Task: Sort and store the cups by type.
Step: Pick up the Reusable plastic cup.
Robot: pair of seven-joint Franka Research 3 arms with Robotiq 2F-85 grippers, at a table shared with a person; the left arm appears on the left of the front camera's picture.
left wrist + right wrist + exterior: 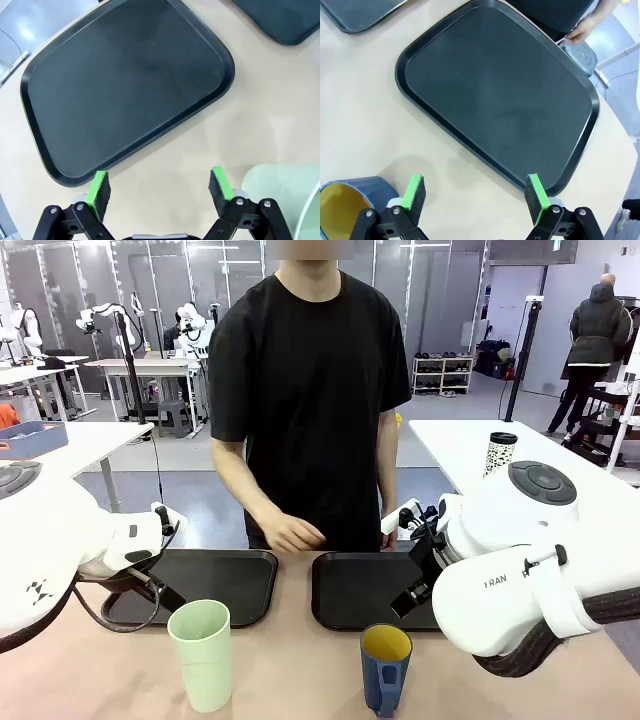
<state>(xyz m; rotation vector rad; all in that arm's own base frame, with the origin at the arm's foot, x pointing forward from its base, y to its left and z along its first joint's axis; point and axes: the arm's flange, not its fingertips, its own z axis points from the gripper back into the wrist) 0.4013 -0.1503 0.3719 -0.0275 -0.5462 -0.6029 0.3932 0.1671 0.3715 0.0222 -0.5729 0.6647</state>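
Tumbler stands upright on desk at 7 o'clock in front view, just on the near side of L tray. Mug is upright at 5 o'clock, just near side of R tray, and its handle seems to point to 6 o'clock. Neither cup is on a tray yet. L fingers are spread wide w/ nothing between them, over bare desk by the tray edge, tumbler at 4 o'clock in left wrist view. R fingers are likewise wide and unloaded, mug at 8 o'clock in right wrist view. Tumbler is prob. light, thin plastic: smooth, walls may flex, and being tall it tips easily. Best taken across the body approx. mid-height w/ a modest squeeze, not at the rim. Mug looks stiffer and heavier, and poss. breakable if ceramic; can't tell the material. Take it across the body w/ handle clear of the pads, or pinch the wall at the rim opp. the handle.
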